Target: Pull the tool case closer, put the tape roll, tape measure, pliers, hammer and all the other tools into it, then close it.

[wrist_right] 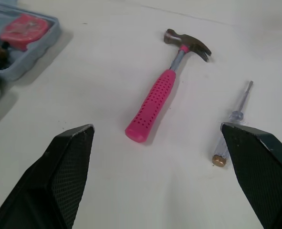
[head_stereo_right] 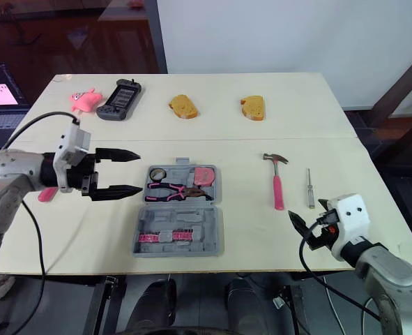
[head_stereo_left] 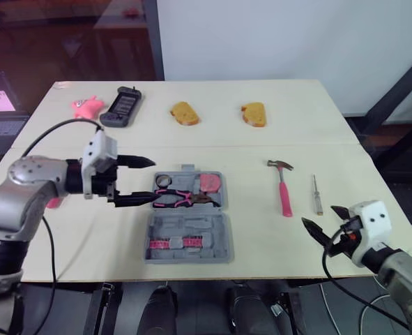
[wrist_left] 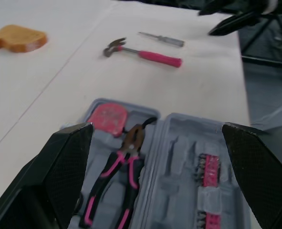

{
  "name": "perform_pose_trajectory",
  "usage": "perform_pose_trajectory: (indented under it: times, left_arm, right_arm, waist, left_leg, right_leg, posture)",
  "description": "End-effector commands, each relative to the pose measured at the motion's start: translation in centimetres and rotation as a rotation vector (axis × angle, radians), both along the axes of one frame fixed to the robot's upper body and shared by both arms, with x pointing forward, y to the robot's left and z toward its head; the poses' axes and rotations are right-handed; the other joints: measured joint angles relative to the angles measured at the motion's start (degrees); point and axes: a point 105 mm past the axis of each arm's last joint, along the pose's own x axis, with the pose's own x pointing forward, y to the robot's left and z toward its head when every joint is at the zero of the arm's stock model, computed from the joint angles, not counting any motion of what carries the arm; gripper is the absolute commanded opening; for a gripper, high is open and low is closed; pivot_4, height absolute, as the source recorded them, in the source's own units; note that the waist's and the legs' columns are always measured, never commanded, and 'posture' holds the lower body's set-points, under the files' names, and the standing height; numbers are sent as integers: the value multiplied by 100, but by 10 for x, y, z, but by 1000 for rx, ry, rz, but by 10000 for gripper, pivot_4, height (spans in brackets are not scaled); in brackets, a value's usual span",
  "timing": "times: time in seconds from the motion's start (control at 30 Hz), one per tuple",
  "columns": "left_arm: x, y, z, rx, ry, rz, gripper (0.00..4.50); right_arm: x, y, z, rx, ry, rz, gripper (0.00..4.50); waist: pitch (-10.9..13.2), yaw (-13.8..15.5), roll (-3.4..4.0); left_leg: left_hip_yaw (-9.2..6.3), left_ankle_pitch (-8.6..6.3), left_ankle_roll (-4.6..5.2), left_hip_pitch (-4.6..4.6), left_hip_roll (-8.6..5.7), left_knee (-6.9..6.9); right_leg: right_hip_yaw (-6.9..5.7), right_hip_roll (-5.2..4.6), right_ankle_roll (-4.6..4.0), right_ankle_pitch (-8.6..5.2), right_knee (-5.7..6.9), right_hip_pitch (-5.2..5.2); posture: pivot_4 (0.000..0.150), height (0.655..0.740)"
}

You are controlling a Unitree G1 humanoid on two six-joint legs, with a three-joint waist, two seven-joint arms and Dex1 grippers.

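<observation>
The tool case (head_stereo_left: pixel 218 234) lies open on the table (head_stereo_left: pixel 87 230), in the middle near the front edge. The pliers (head_stereo_left: pixel 181 199), a pink tape measure (head_stereo_left: pixel 209 183) and a tape roll (head_stereo_left: pixel 164 181) sit in its far half. The left gripper (head_stereo_left: pixel 148 181) has its fingers (head_stereo_left: pixel 132 162) spread wide and holds nothing. They are at the case's left edge, and the near finger touches neither the case nor the pliers handle. The left forearm reaches in level from the left, fingers pointing right across the case. The right gripper (head_stereo_left: pixel 321 216) also has its fingers (head_stereo_left: pixel 316 234) wide apart and empty, low over the table's front right part. Its arm comes up from the right front corner, aimed at the hammer (head_stereo_left: pixel 284 190) and the screwdriver (head_stereo_left: pixel 317 194), which lie side by side on the table well right of the case.
</observation>
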Motion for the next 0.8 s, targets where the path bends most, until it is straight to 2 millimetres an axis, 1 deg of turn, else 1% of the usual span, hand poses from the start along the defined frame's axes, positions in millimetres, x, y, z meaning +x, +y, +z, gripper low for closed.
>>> perform_pose_trajectory:
  times: [0.03, 0.13, 0.23, 0.3, 0.37, 0.43, 0.5, 0.57, 0.63, 0.67, 0.8]
  left_arm:
    - [-4, -7, 10, 13, -37, -41, 45000]
    - [-7, -8, 12, 5, -47, -29, 45000]
    - [-9, -3, 8, 18, -48, 8, 45000]
    - [-13, 0, 3, 30, -51, 38, 45000]
    - [-18, 1, -1, 20, -48, 68, 45000]
    - [-21, 2, -3, 8, -52, 100, 45000]
    - [-21, 11, -6, -8, -65, 169, 45000]
    - [-23, 18, -9, -10, -67, 211, 45000]
    - [-29, 28, -17, 17, -53, 247, 45000]
    - [-30, 31, -18, 17, -54, 266, 45000]
    - [-34, 31, -19, 10, -56, 283, 45000]
  right_arm:
    - [9, -5, 13, -24, 21, -70, 44738]
    - [28, -25, 19, -3, 102, -200, 44738]
    - [50, -30, 31, -5, 126, -210, 44738]
    - [69, -33, 36, 0, 166, -202, 44738]
    - [84, -36, 31, 42, 239, -204, 44738]
    - [97, -42, 26, 42, 269, -230, 44738]
    - [110, -45, 13, 50, 313, -241, 44738]
    - [117, -45, 6, 81, 336, -237, 44738]
    - [124, -52, -2, 92, 353, -273, 44738]
    - [127, -53, -5, 93, 360, -280, 44738]
    - [133, -55, -17, 95, 388, -281, 44738]
  waist:
    - [0, -11, 0]
    - [2, -56, -1]
    - [5, -90, 2]
    - [7, -113, 3]
    - [11, -140, 3]
    - [14, -125, 1]
    - [16, -117, -1]
    - [20, -101, 0]
    - [22, -116, 3]
    - [23, -119, 5]
    - [25, -116, 4]
  left_leg:
    - [0, 0, 0, 0, 0, 0]
    - [0, 0, 1, 0, 0, -1]
    - [0, 1, 1, 0, 0, 0]
    - [-1, -1, 4, -1, 0, -6]
    - [0, -2, 7, -1, 1, -6]
    - [0, -3, 9, -1, 1, -5]
    - [-1, -3, 9, -2, 1, -5]
    - [0, -3, 10, -5, 0, -2]
    - [1, -3, 9, -6, -1, -1]
    - [3, -3, 9, -7, -1, 0]
    - [2, -3, 9, -7, -1, 0]
  right_leg:
    - [1, 0, 0, 0, 0, -1]
    - [1, 0, -1, 0, 0, -1]
    - [1, 0, 0, 1, 0, 0]
    - [0, 0, 3, 0, 0, -3]
    - [2, 1, 10, 4, 0, -5]
    - [2, 1, 14, 6, 0, -5]
    - [0, 2, 18, 8, 0, -5]
    - [1, -1, 18, 7, 0, -6]
    - [1, -1, 21, 9, -1, -6]
    - [3, -2, 22, 9, -1, -7]
    - [2, 0, 21, 10, 1, -10]
  posture:
    - [1500, 7400]
    - [1500, 7400]
    - [1500, 7400]
    - [1500, 7400]
    - [1500, 7400]
    - [1500, 7400]
    - [1500, 7400]
    - [1500, 7400]
    - [1500, 7400]
    - [1500, 7400]
    - [1500, 7400]
